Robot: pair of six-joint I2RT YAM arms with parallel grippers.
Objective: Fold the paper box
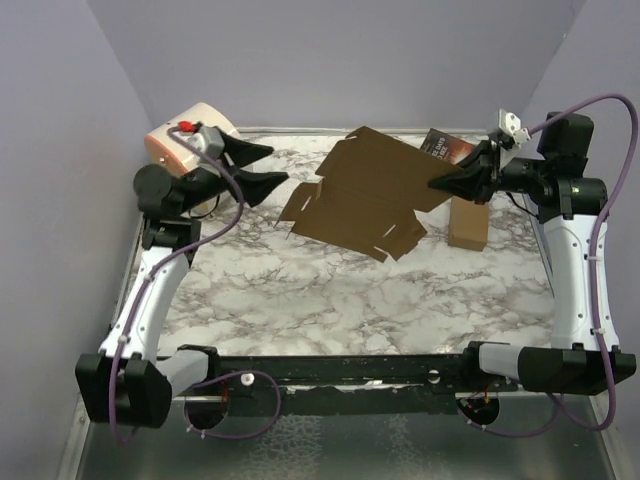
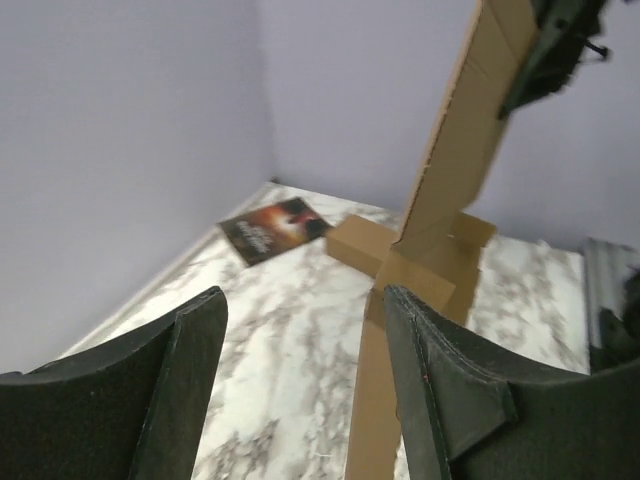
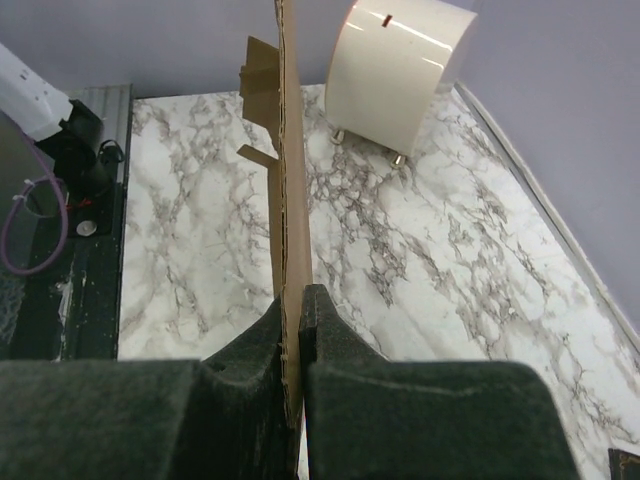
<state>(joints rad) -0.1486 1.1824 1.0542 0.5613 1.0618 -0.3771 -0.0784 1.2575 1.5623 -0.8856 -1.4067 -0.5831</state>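
- Marble-veined white and grey worktop (image 1: 330, 290), shut in on three sides by plain lilac walls (image 1: 300, 60), with a black base rail (image 1: 330, 372) along the near edge.
- Brown paper box (image 1: 365, 195), a flat die-cut sheet with flaps and slots, held clear of the worktop at a tilt.
- Right jaws pressed together on one edge of the sheet, cardboard pinched thin between them.
- Left jaws spread wide, pinching nothing. Nearest flap of the sheet just off their tips; touching or not, cannot tell.
- Behind the left jaws, a cream round-topped appliance (image 1: 170, 140) on small feet, tucked into the far corner against the wall.
- Just beneath the right jaws, a smaller brown box (image 1: 467, 222) standing on the worktop.
- Behind the right jaws, a dark booklet (image 1: 443, 146) lying flat near the far wall.
- Bare marble from under the sheet down to the base rail, between the two sets of jaws.
- Little room at the sides, a wall close by each arm.
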